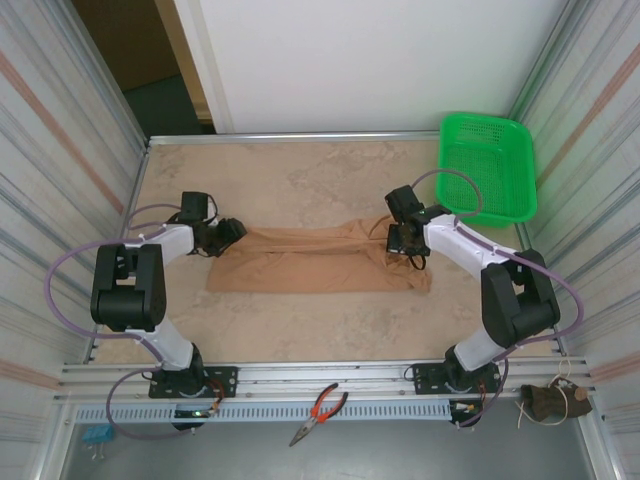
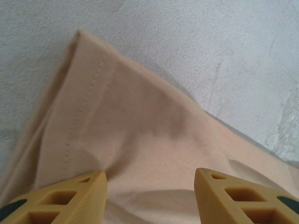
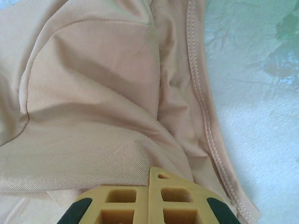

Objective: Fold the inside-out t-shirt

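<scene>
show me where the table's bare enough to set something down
Free: the far strip of table between shirt and back wall, left of the basket; the near strip between shirt and rail. Crowded: the middle, where the shirt runs from left tool to right tool.

Top view: you look down from above and behind the arm bases (image 1: pixel 185 378), which sit at the bottom edge; far enough off to take in the whole counter (image 1: pixel 300 170).
Left wrist view: you look past the left hand (image 2: pixel 150 173) at the shirt (image 2: pixel 140 121), very near, counter behind it.
Right wrist view: you look past the right hand (image 3: pixel 149 170), equally near the cloth.
Shared: each wrist view is one end of the shirt in your top view.
</scene>
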{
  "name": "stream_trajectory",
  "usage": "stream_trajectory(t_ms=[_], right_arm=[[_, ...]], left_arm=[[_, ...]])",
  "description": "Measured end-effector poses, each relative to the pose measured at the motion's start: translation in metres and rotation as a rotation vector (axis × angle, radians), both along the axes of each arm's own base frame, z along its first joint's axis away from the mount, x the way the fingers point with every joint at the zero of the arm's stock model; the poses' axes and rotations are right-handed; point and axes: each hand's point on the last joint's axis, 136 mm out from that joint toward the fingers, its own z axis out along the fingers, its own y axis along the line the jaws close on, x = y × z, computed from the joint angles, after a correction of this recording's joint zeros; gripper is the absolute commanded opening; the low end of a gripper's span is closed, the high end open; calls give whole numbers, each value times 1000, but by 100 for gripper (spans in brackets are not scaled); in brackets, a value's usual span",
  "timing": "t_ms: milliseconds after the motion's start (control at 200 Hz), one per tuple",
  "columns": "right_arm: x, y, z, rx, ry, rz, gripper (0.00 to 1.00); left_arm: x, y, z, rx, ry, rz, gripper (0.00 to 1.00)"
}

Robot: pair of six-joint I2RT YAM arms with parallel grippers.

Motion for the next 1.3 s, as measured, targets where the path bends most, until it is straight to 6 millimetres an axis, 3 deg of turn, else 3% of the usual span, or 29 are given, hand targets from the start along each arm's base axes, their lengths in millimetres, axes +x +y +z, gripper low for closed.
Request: stream_trajectory(t_ms=[60,245,481,706,852,1122,1303], right_arm=[[0,-6,0,-14,6,-1,40],[0,-17,0,-34,14,-14,32],[-9,11,15,99,-13,24,27],[-24,36,13,175,-10,36,23],[-23,41,4,203,4,24,20],[-10,33,-30,199,61,-28,18],[-7,29,-49,185,97,-48,31]], left_arm=[[0,0,0,0,0,0,52],[0,0,0,0,0,0,52],[0,0,0,-1,0,0,52],[0,0,0,-3,0,-1,52],[0,0,0,-3,0,-1,52],[0,0,0,-3,0,1,52],[0,0,0,-3,0,1,52]])
